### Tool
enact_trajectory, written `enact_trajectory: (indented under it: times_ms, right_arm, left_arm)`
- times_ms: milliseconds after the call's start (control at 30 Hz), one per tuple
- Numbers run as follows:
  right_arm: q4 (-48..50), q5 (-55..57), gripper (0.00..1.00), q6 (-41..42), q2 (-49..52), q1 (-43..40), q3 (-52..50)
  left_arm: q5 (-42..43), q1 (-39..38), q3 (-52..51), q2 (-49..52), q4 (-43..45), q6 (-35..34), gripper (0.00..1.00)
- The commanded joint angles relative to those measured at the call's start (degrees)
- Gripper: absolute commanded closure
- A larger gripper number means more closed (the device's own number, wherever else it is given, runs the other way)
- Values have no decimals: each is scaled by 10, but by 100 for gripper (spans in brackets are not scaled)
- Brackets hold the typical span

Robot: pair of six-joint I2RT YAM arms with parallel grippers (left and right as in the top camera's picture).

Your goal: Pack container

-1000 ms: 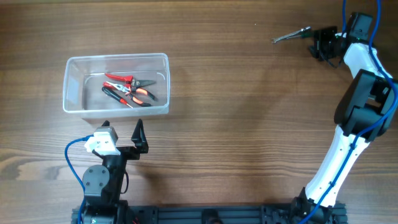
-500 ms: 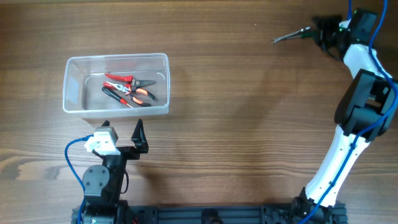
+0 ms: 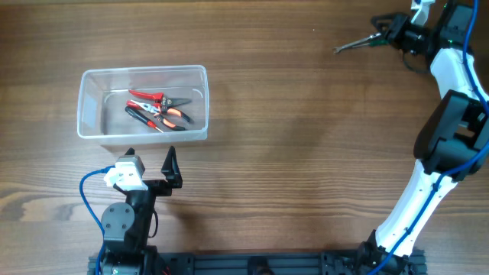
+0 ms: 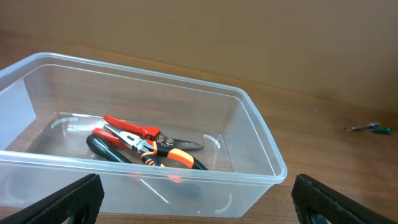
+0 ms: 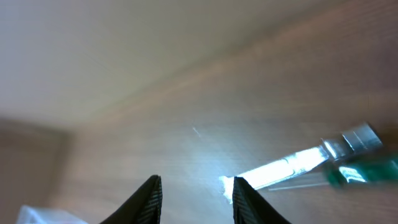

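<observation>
Status: container point(image 3: 143, 103) sitting left on table point(image 3: 290, 153), pliers point(image 3: 157, 108) inside.
L gripper point(image 3: 150, 160) waiting beside its near wall, fingers spread, nothing held; R gripper point(image 5: 196, 200) hanging over far-right corner, fingers parted, green-handled tool point(image 3: 357, 43) lying beside, unheld.

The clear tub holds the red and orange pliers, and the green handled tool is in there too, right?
No. The green-handled tool is not in the container; the overhead view shows it lying on the table, far off to the right. The red and orange pliers are inside.
</observation>
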Motion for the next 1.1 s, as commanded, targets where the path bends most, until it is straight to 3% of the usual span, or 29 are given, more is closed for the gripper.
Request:
enact_trajectory:
  times_ms: [0, 100, 300, 467, 733, 900, 1067]
  right_arm:
    - [-101, 171, 64, -249, -10, 21, 5]
    - [-132, 299, 63, -340, -10, 41, 6]
    - [-84, 344, 46, -349, -10, 41, 9]
    - [-46, 365, 41, -345, -10, 41, 9]
    - [-15, 322, 38, -226, -6, 50, 9]
    - [64, 334, 34, -147, 4, 57, 9]
    - [116, 345, 33, -134, 32, 57, 9]
  left_arm:
    - [-2, 3, -2, 0, 0, -5, 0]
    - [-2, 3, -2, -1, 0, -5, 0]
    - [-2, 3, -3, 0, 0, -5, 0]
    - [-2, 3, -2, -1, 0, -5, 0]
    - [-2, 3, -2, -1, 0, -5, 0]
    - [-2, 3, -3, 0, 0, -5, 0]
    - [-2, 3, -2, 0, 0, -5, 0]
